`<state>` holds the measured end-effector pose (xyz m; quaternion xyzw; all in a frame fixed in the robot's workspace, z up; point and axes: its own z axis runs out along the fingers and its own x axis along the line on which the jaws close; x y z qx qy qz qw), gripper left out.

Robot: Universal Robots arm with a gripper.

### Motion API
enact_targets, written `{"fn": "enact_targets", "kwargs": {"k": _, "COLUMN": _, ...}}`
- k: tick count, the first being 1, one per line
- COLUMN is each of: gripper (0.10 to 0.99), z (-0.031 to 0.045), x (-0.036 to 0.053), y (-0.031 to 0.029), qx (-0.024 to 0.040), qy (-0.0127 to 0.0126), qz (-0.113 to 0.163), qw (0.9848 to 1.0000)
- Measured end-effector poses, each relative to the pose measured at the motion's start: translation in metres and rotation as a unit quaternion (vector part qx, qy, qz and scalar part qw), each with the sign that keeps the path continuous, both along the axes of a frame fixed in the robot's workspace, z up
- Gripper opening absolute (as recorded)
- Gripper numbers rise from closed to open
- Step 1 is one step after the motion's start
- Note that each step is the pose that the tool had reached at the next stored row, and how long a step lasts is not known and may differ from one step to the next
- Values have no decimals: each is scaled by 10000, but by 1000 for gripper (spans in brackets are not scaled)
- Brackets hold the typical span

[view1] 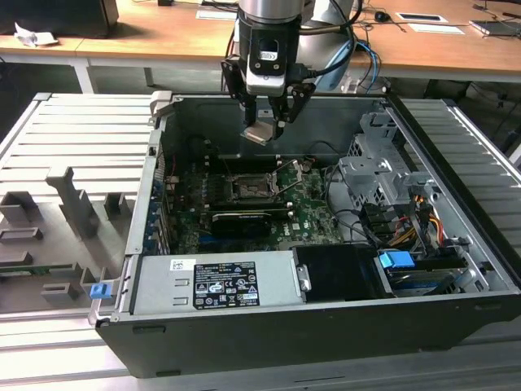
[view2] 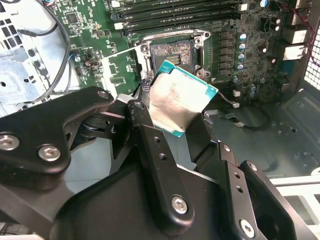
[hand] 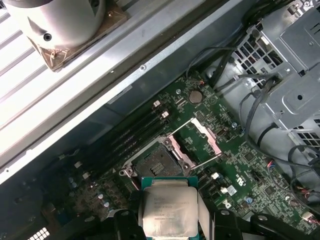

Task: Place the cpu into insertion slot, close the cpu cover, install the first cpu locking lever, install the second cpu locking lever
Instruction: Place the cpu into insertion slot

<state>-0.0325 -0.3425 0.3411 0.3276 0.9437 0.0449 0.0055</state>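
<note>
One open computer case [view1: 244,342] holds one motherboard [view1: 313,216], flat on its floor. One socket [view1: 247,189] sits near the board's middle, bare, with its one cover [hand: 199,142] swung open at the socket's edge. One chip [view1: 260,133] hangs tilted in the air over the board, near the socket and clear of it. The gripper [view1: 267,124] has two fingers [view2: 150,140] clenched on the chip's opposite edges.

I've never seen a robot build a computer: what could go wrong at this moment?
The claw holds the cpu tilted above the open insertion slot; it might land crooked and damage the contacts. Only its edges are pinched, so it could slip and fall onto the motherboard.
</note>
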Motion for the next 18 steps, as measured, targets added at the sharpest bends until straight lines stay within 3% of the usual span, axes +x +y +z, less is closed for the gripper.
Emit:
{"fn": "enact_targets", "kwargs": {"k": 10, "gripper": 529, "z": -10, "x": 0, "y": 0, "qx": 0, "qy": 0, "qz": -273, "qw": 9996}}
{"fn": "enact_targets", "kwargs": {"k": 18, "gripper": 529, "z": -22, "x": 0, "y": 0, "qx": -1, "qy": 0, "qz": -643, "qw": 9979}}
